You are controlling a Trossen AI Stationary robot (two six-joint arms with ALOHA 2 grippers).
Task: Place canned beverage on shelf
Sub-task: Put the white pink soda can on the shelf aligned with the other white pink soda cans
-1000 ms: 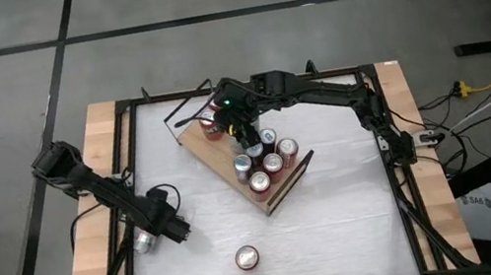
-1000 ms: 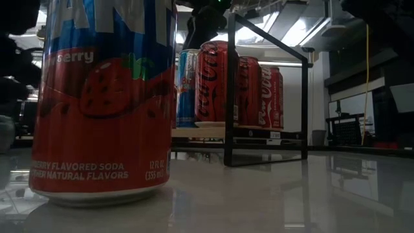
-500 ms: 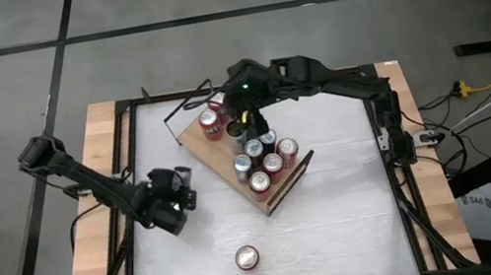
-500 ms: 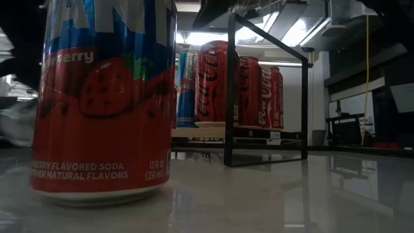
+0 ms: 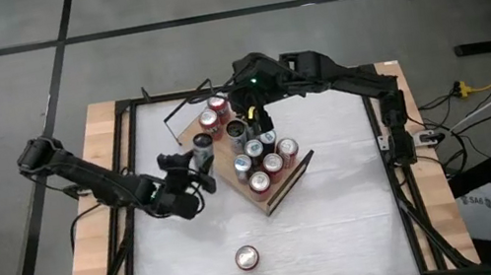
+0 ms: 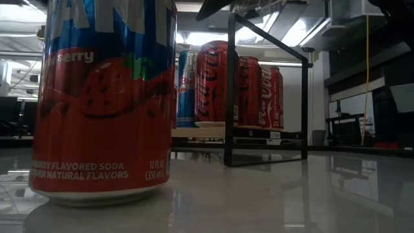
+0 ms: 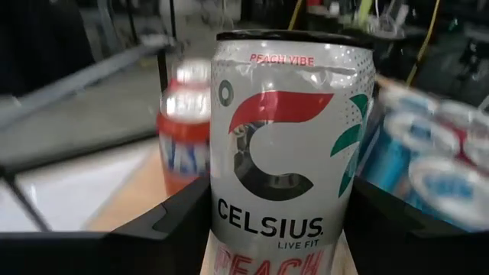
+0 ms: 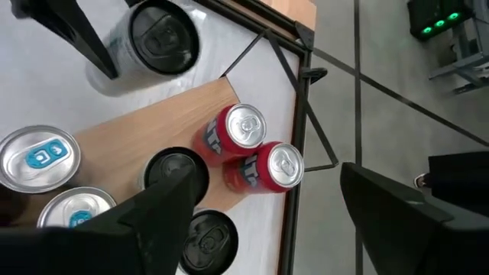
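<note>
While the left gripper (image 5: 198, 161) holds a silver can (image 7: 284, 153) between its fingers (image 7: 172, 221), the can stands upright, its long axis vertical and its dark top facing up. In the high view this can (image 5: 203, 146) is just at the near-left edge of the shelf (image 5: 220, 163), and I cannot tell if it already touches the board.

The can is silver-white with a red and green logo, the word CELSIUS in black, and "PEACH VIBE" in small red letters near the rim. Its lowest part is cut off in the left wrist view.

The shelf is a light-brown wooden board that lies diagonally on the white table (image 5: 338, 212), its long axis running from the far left to the near right, with thin black wire rails (image 5: 183, 113) at its ends. Several cans stand on it: two red ones (image 8: 244, 134) at the far end, then dark-topped and silver-topped ones in a group (image 5: 261, 160).

The right gripper (image 5: 250, 117) hangs above the far part of the shelf; its fingers (image 8: 164, 210) are spread apart and grasp nothing.

One more can, red with a strawberry picture (image 6: 103, 97), stands alone near the front edge of the table. In the low view it fills the left side and its top is cut off. The cans behind the silver one in the left wrist view are blurred.
</note>
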